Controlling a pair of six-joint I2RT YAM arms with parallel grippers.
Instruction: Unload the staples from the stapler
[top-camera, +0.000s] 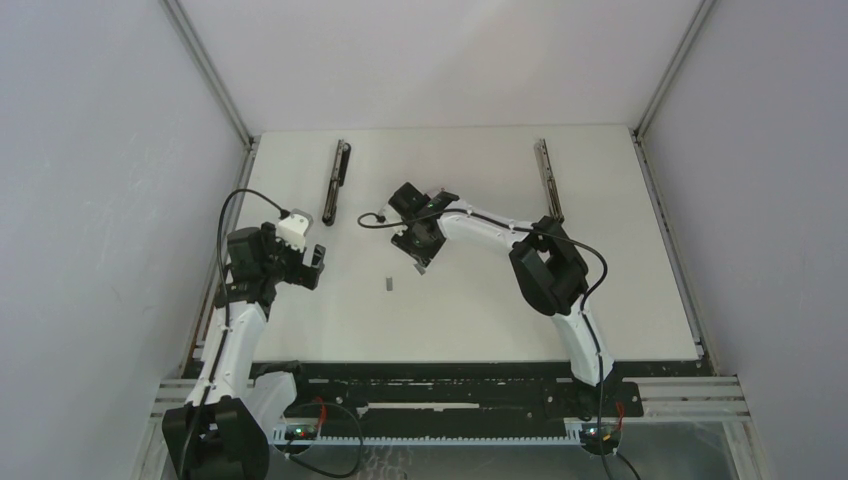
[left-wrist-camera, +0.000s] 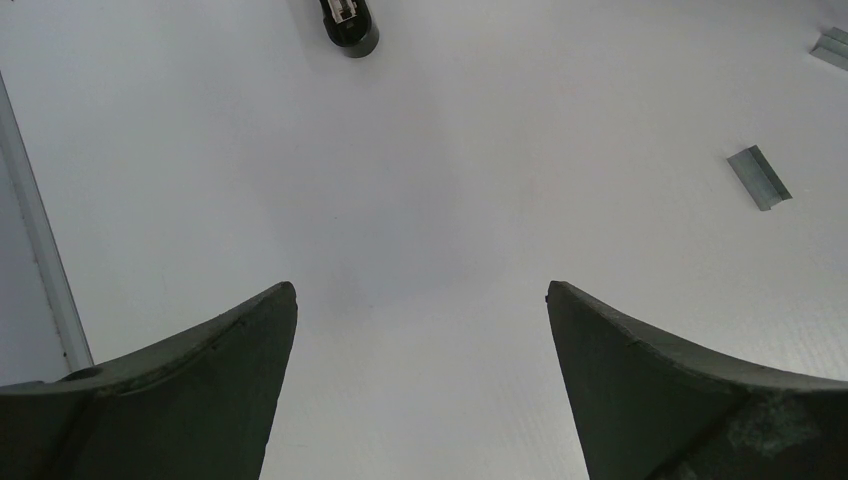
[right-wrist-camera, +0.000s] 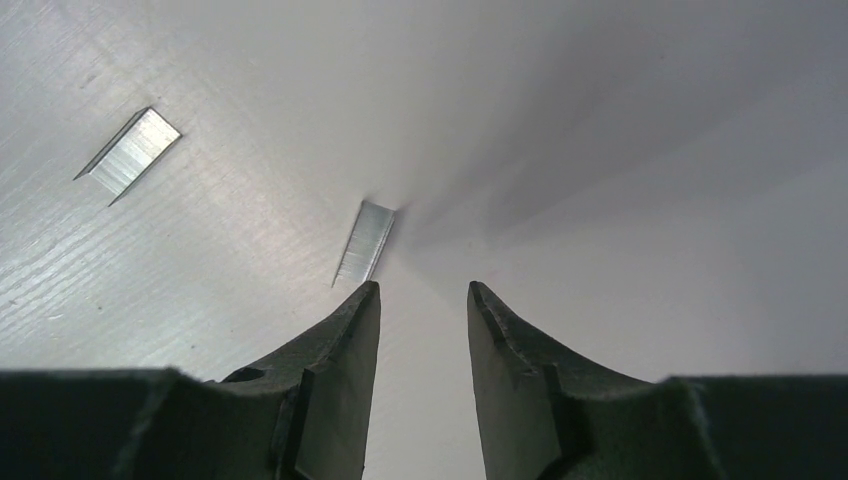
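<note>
Two staple strips (right-wrist-camera: 365, 242) are being seen on the white table (right-wrist-camera: 650, 250), grey walls (top-camera: 90, 150) round it, just ahead of the right gripper (right-wrist-camera: 423, 290), which is being held slightly spread, empty; left gripper (left-wrist-camera: 421, 287) is being held wide.

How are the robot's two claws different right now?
The left gripper has its jaws spread wide; the right gripper leaves only a narrow gap. The right gripper has a staple strip lying just past its fingertips; the left gripper's nearest one, a second staple strip, lies well off to one side. Both are open, hold nothing, and have dark fingers.
</note>
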